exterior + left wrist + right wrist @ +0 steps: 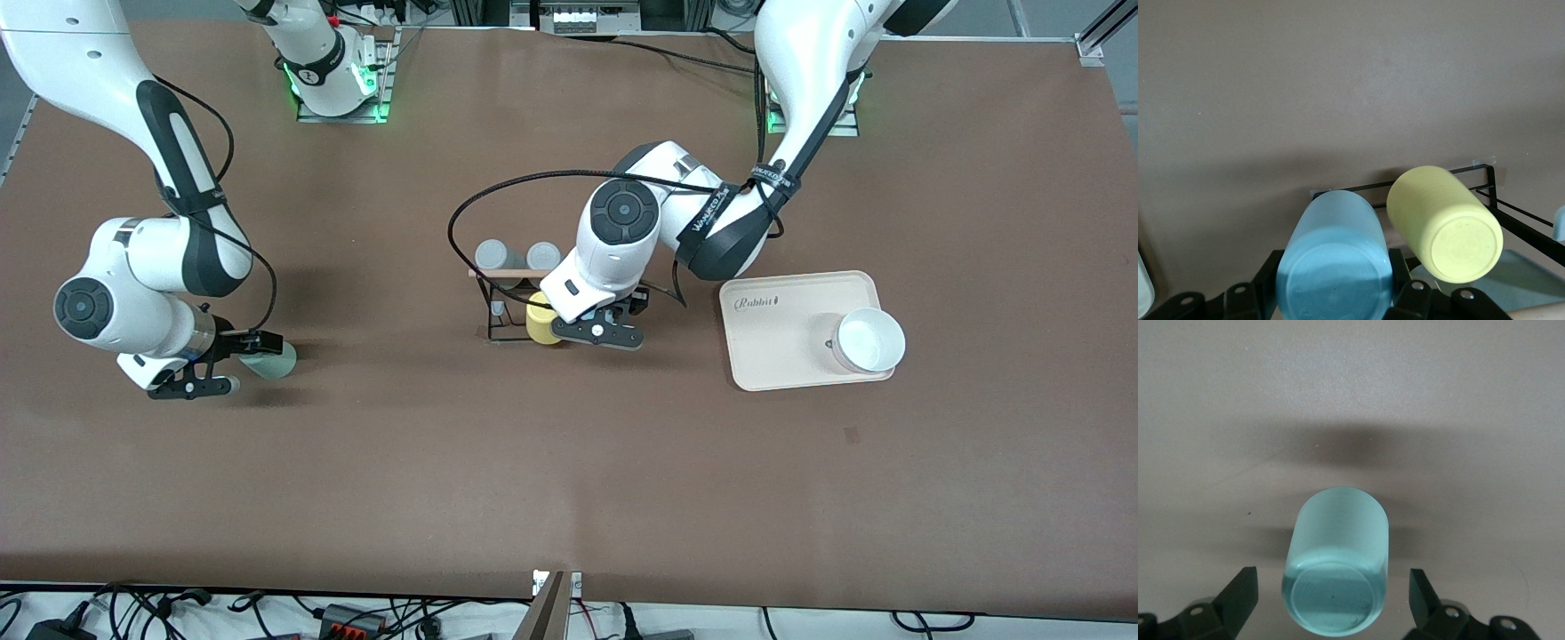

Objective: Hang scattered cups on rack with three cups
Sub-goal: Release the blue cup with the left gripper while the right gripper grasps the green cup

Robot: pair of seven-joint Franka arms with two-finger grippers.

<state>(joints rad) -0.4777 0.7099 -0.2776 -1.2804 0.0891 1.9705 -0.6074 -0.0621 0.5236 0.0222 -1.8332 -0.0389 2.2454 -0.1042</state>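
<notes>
The light blue cup [1335, 253] is held upside down in my left gripper [1335, 270], which is shut on it beside the black wire rack [498, 307]. In the front view the left gripper [597, 331] hides this cup. The yellow cup [540, 318] hangs on the rack and shows next to the blue cup in the left wrist view [1445, 223]. The mint green cup [271, 363] stands upside down on the table toward the right arm's end. My right gripper [242, 364] is open, its fingers on either side of that cup [1336, 567] and not touching it.
Two grey cups [492, 256] [542, 256] sit on the rack by its wooden rod [507, 273]. A beige tray [782, 364] holding a white bowl [869, 340] lies toward the left arm's end. A black cable loops over the rack.
</notes>
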